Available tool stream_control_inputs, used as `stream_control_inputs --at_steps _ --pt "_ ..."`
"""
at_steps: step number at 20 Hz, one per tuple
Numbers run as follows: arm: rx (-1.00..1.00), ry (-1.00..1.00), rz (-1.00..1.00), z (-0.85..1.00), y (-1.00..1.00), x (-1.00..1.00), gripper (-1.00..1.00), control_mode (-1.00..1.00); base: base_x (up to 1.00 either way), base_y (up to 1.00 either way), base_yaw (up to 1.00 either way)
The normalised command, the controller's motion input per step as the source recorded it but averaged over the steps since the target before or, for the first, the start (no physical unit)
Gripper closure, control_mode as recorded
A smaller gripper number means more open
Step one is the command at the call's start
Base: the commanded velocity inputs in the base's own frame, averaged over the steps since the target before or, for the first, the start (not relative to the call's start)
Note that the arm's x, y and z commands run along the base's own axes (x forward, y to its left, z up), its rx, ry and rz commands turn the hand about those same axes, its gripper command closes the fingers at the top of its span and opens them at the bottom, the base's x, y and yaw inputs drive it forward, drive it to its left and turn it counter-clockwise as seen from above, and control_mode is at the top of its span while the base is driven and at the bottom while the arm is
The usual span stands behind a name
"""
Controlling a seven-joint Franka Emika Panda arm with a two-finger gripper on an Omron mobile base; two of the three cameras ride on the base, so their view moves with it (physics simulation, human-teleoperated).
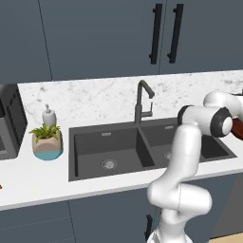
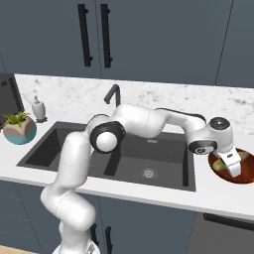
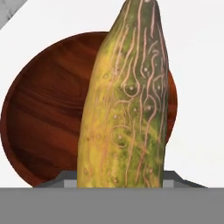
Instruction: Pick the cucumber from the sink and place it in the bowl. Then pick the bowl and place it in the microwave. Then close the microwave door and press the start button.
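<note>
My gripper [image 3: 120, 179] is shut on the cucumber [image 3: 127, 100], a yellow-green stick that stands up from between the fingers. Directly beneath it lies the reddish-brown bowl [image 3: 48, 113] on the white counter. From the right base view, the gripper [image 2: 229, 168] points down over the bowl [image 2: 246, 177], right of the sink [image 2: 54, 149], with the cucumber [image 2: 220, 166] just above the bowl's inside. Whether the cucumber touches the bowl I cannot tell. In the left base view a sliver of the bowl [image 1: 238, 128] peeks out behind the arm, beside the sink [image 1: 88, 147]. The microwave and its door are only partly in view.
A dark gooseneck tap [image 1: 141, 102] rises behind the sink. A potted plant [image 1: 47, 140], a soap dispenser [image 1: 49, 116] and the black microwave stand on the counter to the left. Dark cabinets with black handles [image 2: 94, 34] hang above.
</note>
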Motion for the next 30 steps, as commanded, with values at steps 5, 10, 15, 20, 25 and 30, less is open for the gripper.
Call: stream_control_inputs --at_steps 5,10,15,20,25,30 --pt "0.02 0.09 0.00 -0.22 -0.05 0.42 1.00 -1.00 0.00 0.00 0.00" --pt "0.01 0.11 0.00 -0.29 0.00 0.41 1.00 -1.00 0.00 0.00 0.00" --pt "0.02 0.03 0.00 -0.61 0.00 0.06 -1.00 -1.00 0.00 0.00 0.00" --pt "0.03 -0.01 0.00 -0.57 -0.01 -0.02 -1.00 -1.00 0.00 0.00 0.00" --pt "0.00 -0.10 0.00 0.19 0.00 -0.15 -1.00 -1.00 0.00 0.00 0.00" --pt "-0.02 -0.11 0.00 0.69 0.05 -0.06 -1.00 -1.00 0.00 0.00 0.00"
